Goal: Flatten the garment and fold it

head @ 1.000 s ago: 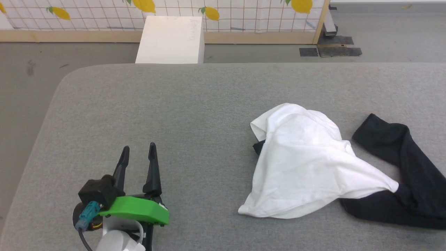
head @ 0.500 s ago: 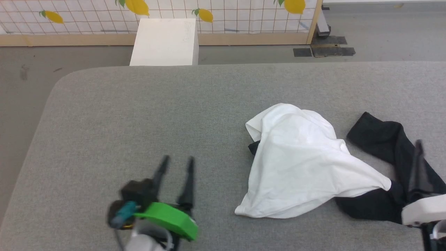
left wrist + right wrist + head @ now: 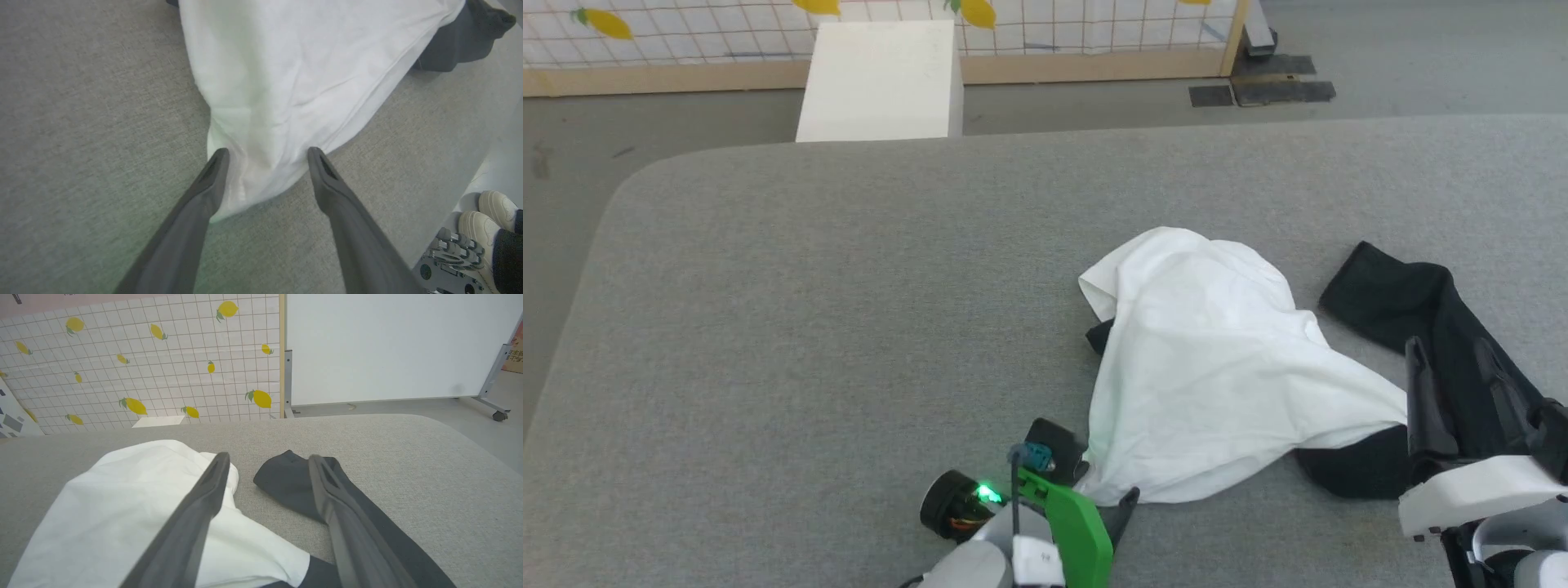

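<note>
The garment (image 3: 1201, 359) lies crumpled on the grey table's right half, its white body in a heap and a black sleeve (image 3: 1421, 302) trailing off to the right. My left gripper (image 3: 1115, 502) is at the near corner of the white heap. In the left wrist view this left gripper (image 3: 265, 153) is open, its fingers straddling the white hem corner of the garment (image 3: 286, 61). My right gripper (image 3: 1445, 347) is open above the black sleeve. In the right wrist view the right gripper (image 3: 269, 458) points between the white body (image 3: 122, 506) and the black sleeve (image 3: 286, 482), holding nothing.
The padded grey table (image 3: 809, 286) has a rounded far-left corner. A white box (image 3: 878, 82) stands on the floor beyond it, before a lemon-patterned panel (image 3: 143, 355). A person's white shoes (image 3: 490, 212) stand past the table's near edge.
The head camera has shifted. My left gripper moved right to the garment's near corner. My right gripper came into view over the black sleeve and its fingers spread apart.
</note>
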You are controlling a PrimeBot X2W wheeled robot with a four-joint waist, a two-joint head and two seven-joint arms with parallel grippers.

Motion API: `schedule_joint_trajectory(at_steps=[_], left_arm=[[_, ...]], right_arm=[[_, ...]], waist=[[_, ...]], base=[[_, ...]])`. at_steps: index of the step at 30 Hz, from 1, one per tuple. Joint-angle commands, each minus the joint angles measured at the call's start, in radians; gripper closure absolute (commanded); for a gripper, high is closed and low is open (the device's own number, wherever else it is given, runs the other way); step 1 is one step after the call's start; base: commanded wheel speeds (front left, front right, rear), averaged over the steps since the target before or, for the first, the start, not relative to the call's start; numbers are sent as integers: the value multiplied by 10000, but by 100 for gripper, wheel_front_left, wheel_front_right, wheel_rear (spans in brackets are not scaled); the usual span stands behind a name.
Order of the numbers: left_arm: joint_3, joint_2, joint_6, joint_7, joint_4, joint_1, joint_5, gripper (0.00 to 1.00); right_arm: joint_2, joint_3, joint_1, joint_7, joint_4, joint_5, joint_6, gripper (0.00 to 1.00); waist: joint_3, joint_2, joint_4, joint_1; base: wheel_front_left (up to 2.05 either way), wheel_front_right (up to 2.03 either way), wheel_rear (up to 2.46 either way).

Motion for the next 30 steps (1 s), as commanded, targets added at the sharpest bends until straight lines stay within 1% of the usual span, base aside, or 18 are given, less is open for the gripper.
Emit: schedule_joint_trajectory(at_steps=[1, 2, 3, 4, 5, 7, 11, 14, 16, 20, 22, 24, 26, 27, 28, 29, 30], left_arm=[[-66, 9, 136, 266, 71, -277, -154, 0], [-125, 9, 188, 468, 115, -354, -209, 0], [-156, 9, 263, 616, 132, -433, -285, 20], [-147, 9, 313, 616, 103, -499, -323, 90], [-98, 9, 391, 555, 58, -560, -371, 100], [80, 11, 595, 349, -24, -623, -400, 100], [1078, 168, 1432, -924, -398, -483, -539, 100], [2068, 557, 2182, -1788, -757, -143, -713, 100], [2700, 889, 2595, -2118, -1035, 170, -876, 100], [3854, 1559, 3370, -2363, -1620, 992, -1215, 100], [4275, 1825, 3716, -2352, -1845, 1449, -1321, 100], [4546, 1955, 4040, -2255, -2036, 1877, -1404, 100], [4625, 1977, 4221, -2047, -2210, 2228, -1500, 100], [4616, 1966, 4231, -2001, -2305, 2334, -1537, 79], [4568, 1935, 4120, -1999, -2424, 2418, -1613, 4], [4521, 1871, 4001, -2039, -2541, 2456, -1694, 0], [4477, 1766, 3866, -2202, -2735, 2467, -1763, 0]], right_arm=[[-8, 35, -175, -54, 40, 72, -15, 0], [-8, 44, -197, -67, 61, 93, -15, 0], [-8, 41, -222, -90, 89, 129, -15, 0], [-8, 40, -238, -109, 112, 155, -15, 0], [-8, 37, -252, -129, 142, 174, -15, 0], [-8, 3, -255, -157, 196, 188, -15, 0], [-8, -122, -268, -186, 283, 244, -15, 0], [-8, -217, -251, -208, 299, 242, -15, 0], [-8, -273, -232, -193, 301, 228, -15, 0], [-8, -342, -228, -150, 295, 242, -15, 0], [-8, -340, -236, -122, 304, 251, -15, 0], [-8, -348, -227, -87, 325, 263, -15, 0], [-8, -345, -216, -48, 342, 270, -15, 0], [-8, -350, -209, -31, 342, 273, -15, 0], [-8, -358, -204, -12, 338, 276, -15, 0], [-8, -361, -206, 4, 335, 276, -15, 0], [-8, -366, -214, 24, 332, 275, -15, 0]], waist=[[144, 0, -148, 0], [168, 0, -176, 0], [187, 0, -201, 0], [200, 0, -216, 0], [213, 0, -223, 0], [196, 0, -187, 0], [92, 0, 28, 0], [-11, 0, 282, 0], [-70, 0, 440, 0], [-146, 0, 744, 0], [-171, 0, 858, 0], [-200, 0, 973, 0], [-226, 0, 1059, 0], [-237, 0, 1093, 0], [-243, 0, 1132, 0], [-248, 0, 1156, 0], [-262, 0, 1184, 0]], base=[[0, 0, 0], [0, 0, 0], [0, 0, 0], [0, 0, 0], [0, 0, 0], [0, 0, 0], [0, 0, 0], [0, 0, 0], [0, 0, 0], [0, 0, 0], [0, 0, 0], [0, 0, 0], [0, 0, 0], [0, 0, 0], [0, 0, 0], [0, 0, 0], [0, 0, 0]])
